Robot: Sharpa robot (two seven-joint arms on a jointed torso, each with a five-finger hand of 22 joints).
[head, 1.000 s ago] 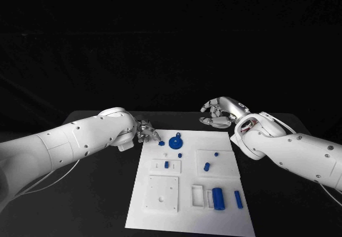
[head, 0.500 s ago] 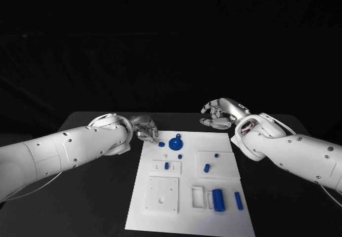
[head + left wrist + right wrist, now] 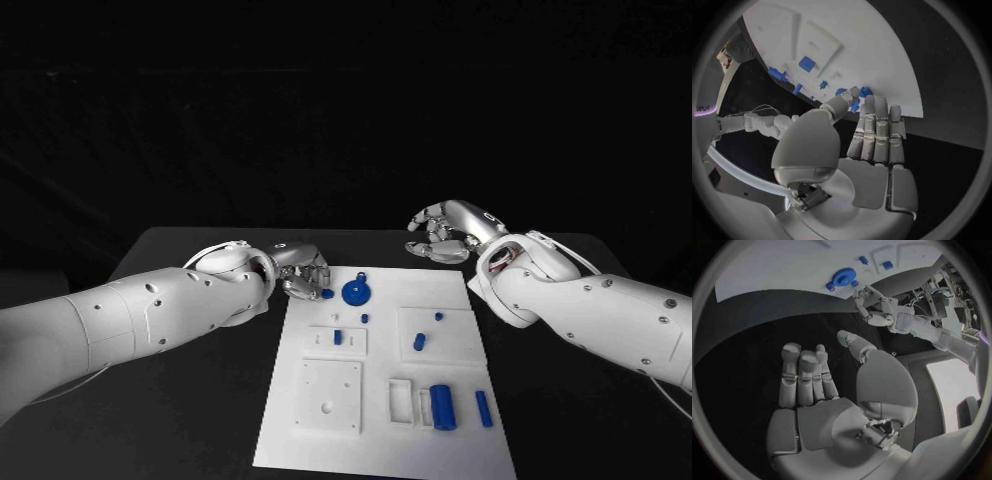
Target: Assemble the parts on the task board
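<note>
Black table [image 3: 188, 400] carries the task board [image 3: 382, 440] mid-frame. Left hand [image 3: 300, 270], fingers apart and seemingly empty, nears the gear [image 3: 358, 292] at upper board; grasping comes next. Right hand [image 3: 447, 232] hovers, fingers loosely curled, empty.

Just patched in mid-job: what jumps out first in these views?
The white task board lies mid-table with blue parts scattered on it, the big blue gear near its far edge. The left hand reaches to the board's far left corner, fingertips by a small blue part. The right hand hovers empty beyond the far right corner.
</note>
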